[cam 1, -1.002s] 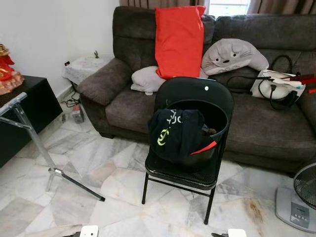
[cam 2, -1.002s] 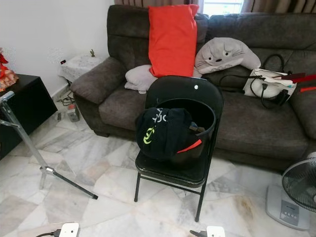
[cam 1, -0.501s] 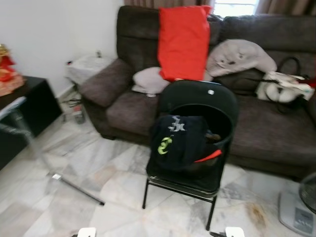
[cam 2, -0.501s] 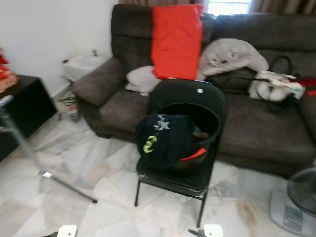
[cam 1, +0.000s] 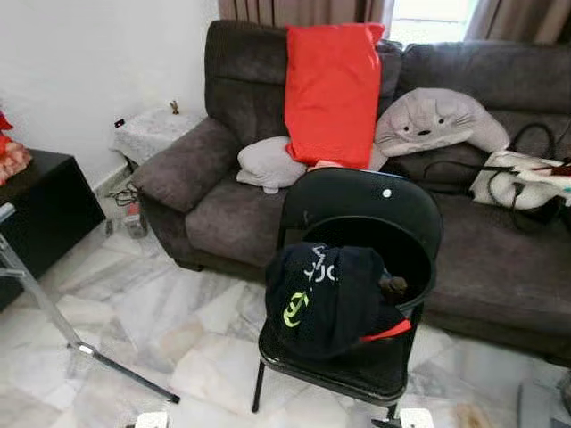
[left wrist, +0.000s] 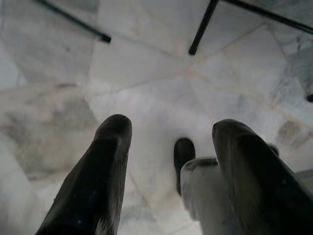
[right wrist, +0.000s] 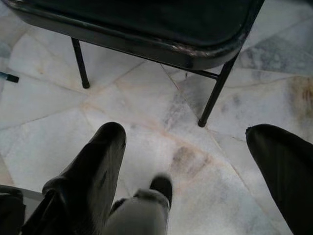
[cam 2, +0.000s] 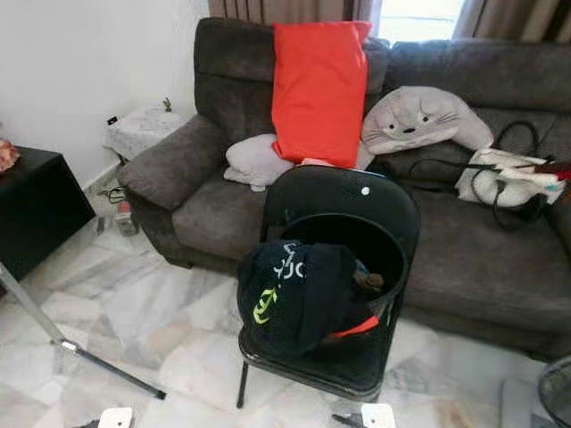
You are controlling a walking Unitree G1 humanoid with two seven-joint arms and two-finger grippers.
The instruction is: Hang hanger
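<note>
A black folding chair (cam 1: 370, 192) stands on the marble floor in front of the sofa. On its seat sits a black round basket (cam 1: 417, 259) with a dark garment (cam 1: 321, 294) draped over its front rim. A red hanger piece (cam 1: 389, 330) pokes out beside the garment, mostly hidden. A silver rack leg (cam 1: 36, 303) slants across the floor at the left. My left gripper (left wrist: 171, 125) hangs open over bare floor near a chair leg (left wrist: 203, 27). Low beside the chair's seat (right wrist: 146, 19), my right gripper (right wrist: 185, 129) is open and holds nothing.
A dark brown sofa (cam 1: 205, 192) holds a red cushion (cam 1: 332, 89), a grey plush (cam 1: 433, 120) and a white bag with cables (cam 1: 522, 178). A black cabinet (cam 1: 40, 214) stands at the left. A fan's edge (cam 2: 555, 392) shows at the lower right.
The camera has come closer, so the chair and basket look larger and sit lower in view. The chair, basket and garment have not moved.
</note>
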